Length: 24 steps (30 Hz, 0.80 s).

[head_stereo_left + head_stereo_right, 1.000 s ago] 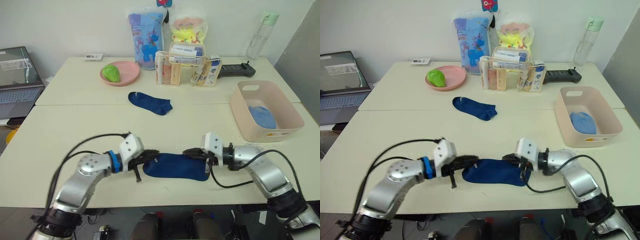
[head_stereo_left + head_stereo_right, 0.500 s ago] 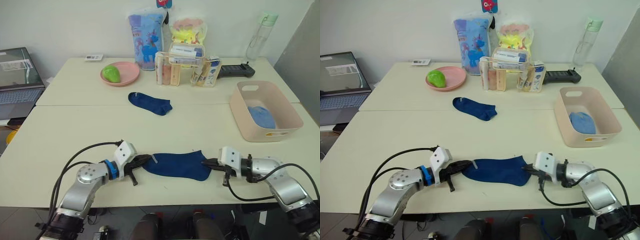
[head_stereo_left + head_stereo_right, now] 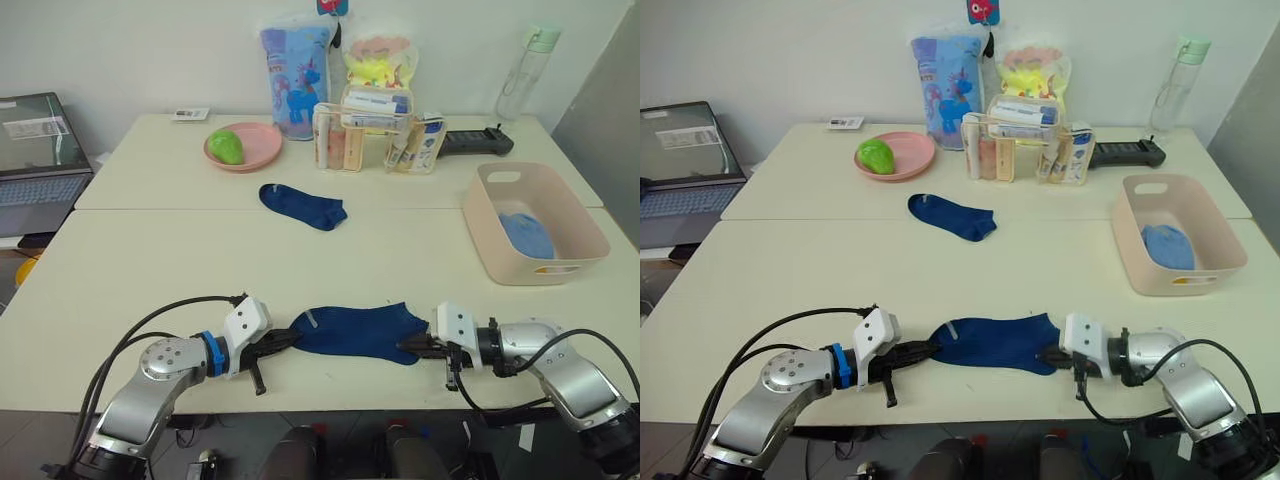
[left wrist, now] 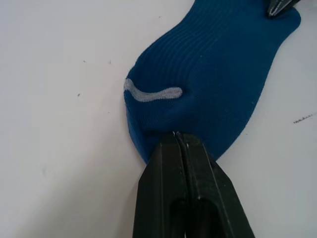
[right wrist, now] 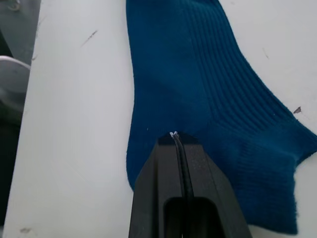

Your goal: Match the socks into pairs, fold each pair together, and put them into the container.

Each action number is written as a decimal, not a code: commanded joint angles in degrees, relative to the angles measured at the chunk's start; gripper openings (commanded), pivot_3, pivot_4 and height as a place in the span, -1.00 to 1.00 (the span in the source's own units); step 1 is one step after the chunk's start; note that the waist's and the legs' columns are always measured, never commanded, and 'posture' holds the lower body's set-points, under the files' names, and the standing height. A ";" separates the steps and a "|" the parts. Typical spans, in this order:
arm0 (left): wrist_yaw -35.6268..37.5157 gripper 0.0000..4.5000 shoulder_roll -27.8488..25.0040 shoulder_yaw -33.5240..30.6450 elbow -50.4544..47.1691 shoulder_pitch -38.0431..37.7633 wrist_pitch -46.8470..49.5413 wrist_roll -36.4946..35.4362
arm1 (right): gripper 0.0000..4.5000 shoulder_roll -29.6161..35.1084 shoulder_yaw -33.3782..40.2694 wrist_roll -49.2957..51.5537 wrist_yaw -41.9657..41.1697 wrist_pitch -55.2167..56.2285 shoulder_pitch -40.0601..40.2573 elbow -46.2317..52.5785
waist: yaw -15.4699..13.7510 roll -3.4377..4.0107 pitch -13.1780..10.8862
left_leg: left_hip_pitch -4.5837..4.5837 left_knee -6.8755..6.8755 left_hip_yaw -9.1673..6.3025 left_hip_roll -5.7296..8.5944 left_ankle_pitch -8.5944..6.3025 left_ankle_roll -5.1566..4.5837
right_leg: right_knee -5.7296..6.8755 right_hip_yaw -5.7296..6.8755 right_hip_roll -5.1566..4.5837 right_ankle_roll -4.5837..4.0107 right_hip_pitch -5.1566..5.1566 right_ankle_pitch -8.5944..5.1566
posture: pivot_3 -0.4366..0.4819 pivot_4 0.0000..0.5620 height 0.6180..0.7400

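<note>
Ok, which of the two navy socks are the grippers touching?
The near sock, at the table's front edge: the left gripper and right gripper touch its two ends. The far sock lies untouched mid-table.

Navy sock [image 3: 362,331] lying flat (as before); both arms drawn back toward table edge.

Bright, even indoor light from overhead, no harsh glare; the pale desk [image 3: 150,270] reads clean w/ only soft, short shadows under the navy sock [image 3: 360,330] and the arms. Head views sharp centre to edge, slight wide-angle bend at the borders. Wrist views: desk nearly blown out white, sock ribbing crisp, left claw [image 4: 181,144] and right claw [image 5: 174,136] dark, a bit soft up close.
</note>
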<state>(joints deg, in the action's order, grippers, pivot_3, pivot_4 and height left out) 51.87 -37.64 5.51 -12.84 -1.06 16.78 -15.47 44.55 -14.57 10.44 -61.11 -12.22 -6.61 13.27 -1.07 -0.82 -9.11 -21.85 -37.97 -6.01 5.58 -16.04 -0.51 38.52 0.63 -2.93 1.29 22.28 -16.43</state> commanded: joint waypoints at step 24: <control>-19.86 0.60 11.20 -16.10 5.26 3.74 -3.75 -1.89 | 0.75 -13.88 16.58 2.37 27.30 -9.29 -7.18 -0.81 | -0.23 -0.06 -0.02 | -0.04 -0.02 0.05 0.05 0.13 0.24 | 0.02 -0.05 -0.01 0.01 0.04 0.01 | -0.05 -0.47 1.00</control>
<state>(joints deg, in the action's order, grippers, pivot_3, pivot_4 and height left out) 32.51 -26.44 -10.64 -6.48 2.65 14.92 -18.35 30.70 1.02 13.44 -34.66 -23.31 -12.49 11.86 -1.30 -0.87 -9.13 -21.88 -37.99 -5.97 5.61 -15.91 -0.27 38.57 0.59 -2.94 1.30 22.32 -16.43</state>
